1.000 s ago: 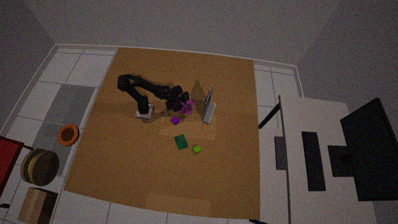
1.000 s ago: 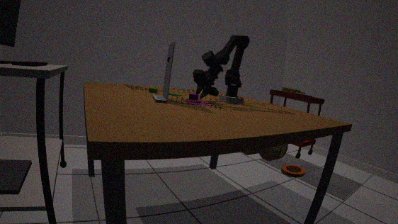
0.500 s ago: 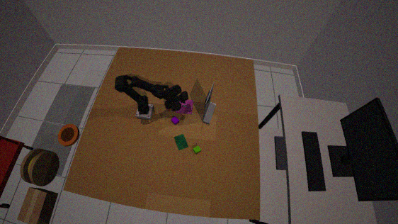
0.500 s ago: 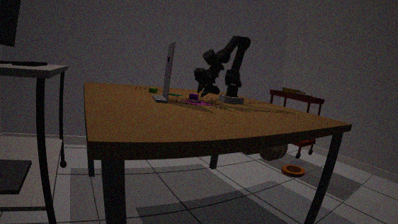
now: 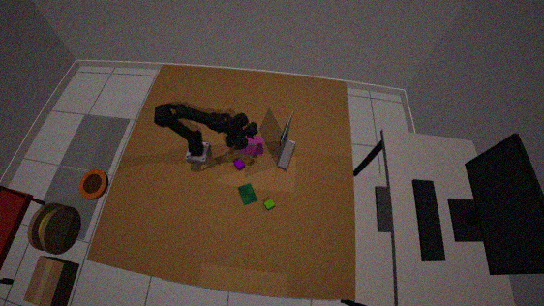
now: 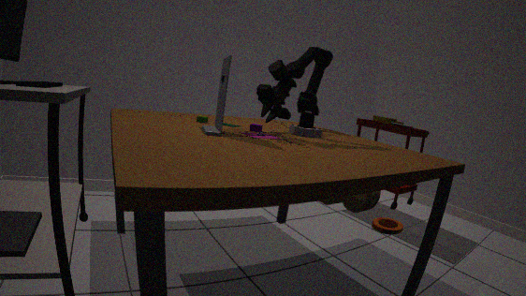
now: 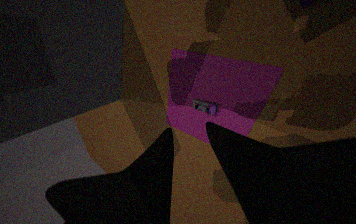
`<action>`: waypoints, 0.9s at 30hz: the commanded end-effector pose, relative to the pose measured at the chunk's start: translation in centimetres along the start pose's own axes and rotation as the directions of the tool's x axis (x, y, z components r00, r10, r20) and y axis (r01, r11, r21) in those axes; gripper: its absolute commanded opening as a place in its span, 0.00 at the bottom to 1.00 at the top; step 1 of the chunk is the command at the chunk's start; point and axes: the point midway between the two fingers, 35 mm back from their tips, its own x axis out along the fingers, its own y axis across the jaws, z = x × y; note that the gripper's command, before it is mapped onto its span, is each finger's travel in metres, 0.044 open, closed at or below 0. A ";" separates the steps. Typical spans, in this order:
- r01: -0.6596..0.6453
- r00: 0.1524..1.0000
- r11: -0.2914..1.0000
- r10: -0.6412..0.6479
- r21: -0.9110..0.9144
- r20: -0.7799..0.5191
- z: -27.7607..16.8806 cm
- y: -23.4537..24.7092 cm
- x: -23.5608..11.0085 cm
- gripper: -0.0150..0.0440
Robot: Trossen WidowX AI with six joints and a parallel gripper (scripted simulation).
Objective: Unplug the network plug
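Note:
The small grey network plug (image 7: 205, 106) lies on the table inside the magenta marked square (image 7: 235, 80) (image 5: 257, 149) (image 6: 264, 137). My gripper (image 7: 189, 129) (image 5: 243, 140) (image 6: 273, 115) hangs above the near edge of the square. Its fingers stand apart with nothing between them, clear of the plug. The upright grey panel (image 5: 287, 146) (image 6: 223, 93) stands just to the right of the square in the top view. The plug is too small to make out in the top and exterior views.
A purple cube (image 5: 239, 164) (image 6: 255, 127) lies near the arm's base. A flat green block (image 5: 247, 194) and a bright green cube (image 5: 269, 203) (image 6: 202, 119) lie further out. A side desk with a monitor (image 5: 503, 207) stands off the table. An orange ring (image 5: 93, 184) lies on the floor.

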 end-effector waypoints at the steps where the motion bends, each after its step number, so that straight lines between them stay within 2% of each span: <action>1: -0.007 1.000 1.000 0.007 -0.003 0.000 0.0 0.7 -0.6 0.52; 27: -0.007 1.000 1.000 0.007 -0.003 0.001 0.0 2.7 -4.4 0.52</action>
